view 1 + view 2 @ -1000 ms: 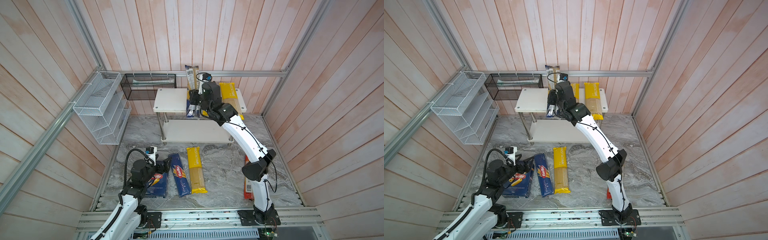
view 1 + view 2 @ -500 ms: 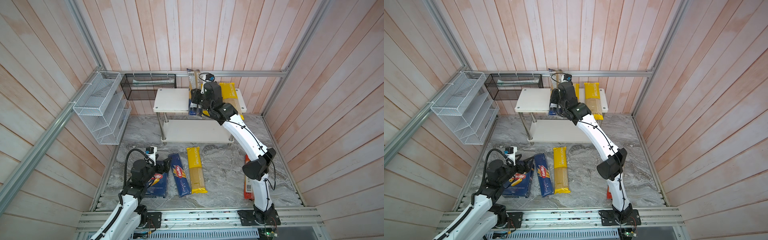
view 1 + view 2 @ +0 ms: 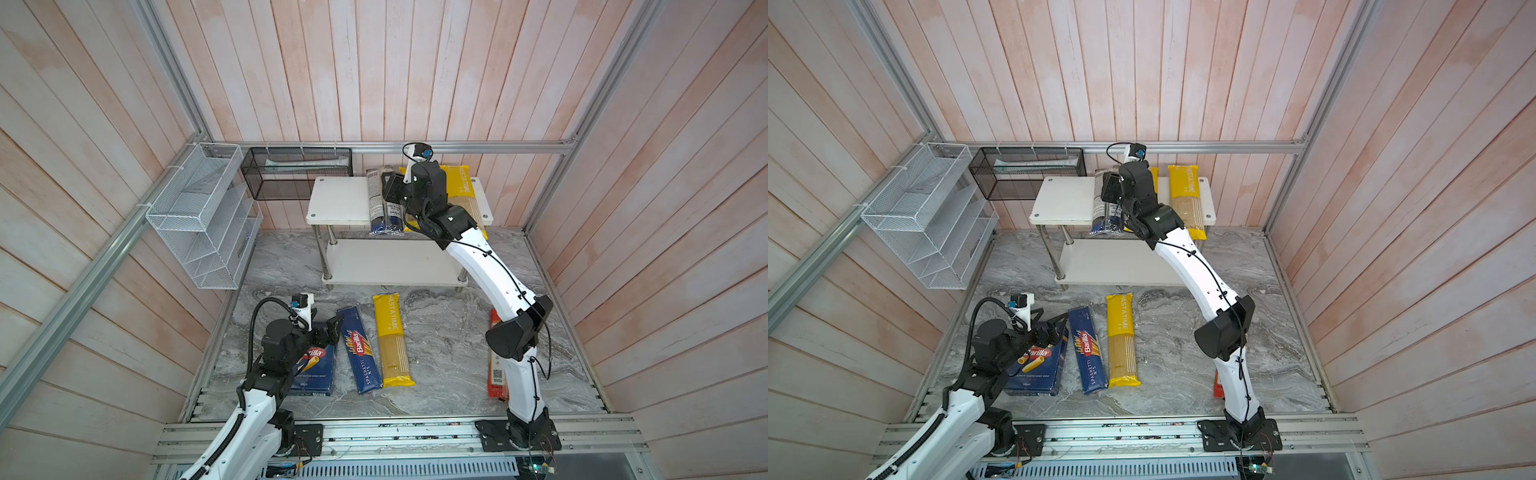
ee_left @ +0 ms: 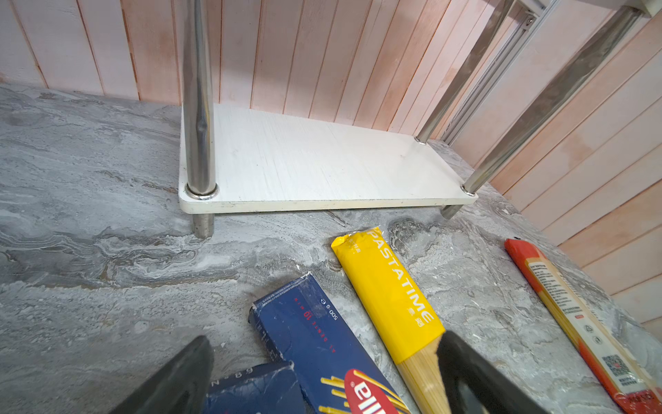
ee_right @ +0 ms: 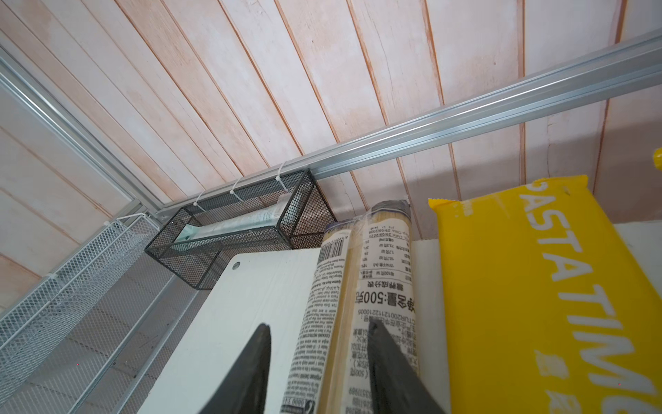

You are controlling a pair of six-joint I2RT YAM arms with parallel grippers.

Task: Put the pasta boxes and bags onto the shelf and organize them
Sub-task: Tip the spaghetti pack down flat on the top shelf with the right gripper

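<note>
Where the right gripper [image 5: 318, 324] reaches over the shelf [image 3: 336, 203], its two black fingers stand partly apart and straddle the blue-ended bag [image 3: 376, 203], which lies flat on the top board. In the right wrist view one finger overlaps the bag's side, while a strip of white board shows between the other finger and the wrapper. The jaws are parted and not clamped on it.

The bag's long axis runs front to back across the board. One end points at the back wall, and the dark-blue end hangs a little over the front edge. Just to its right in both top views, a yellow bag [image 5: 537, 286] lies parallel, mostly under the arm. A second yellow bag [image 3: 459, 187] lies parallel again near the board's right end, its printed yellow end toward the wall.

On the marbled tabletop [image 3: 436, 332], four things lie lengthwise, pointing from the robot's side toward the shelf. The Rigatoni box [image 3: 313, 370] is leftmost. The Spaghetti box [image 3: 360, 353] lies just beside it, its far end leaning slightly left. Next comes a third yellow bag [image 3: 392, 340], with its printed end nearest the shelf. Well apart on the right lies the red-ended bag [image 3: 496, 374], partly hidden behind the right arm.

The left gripper [image 4: 324, 338] hovers above the far ends of the two boxes, jaws wide apart and holding nothing.
</note>
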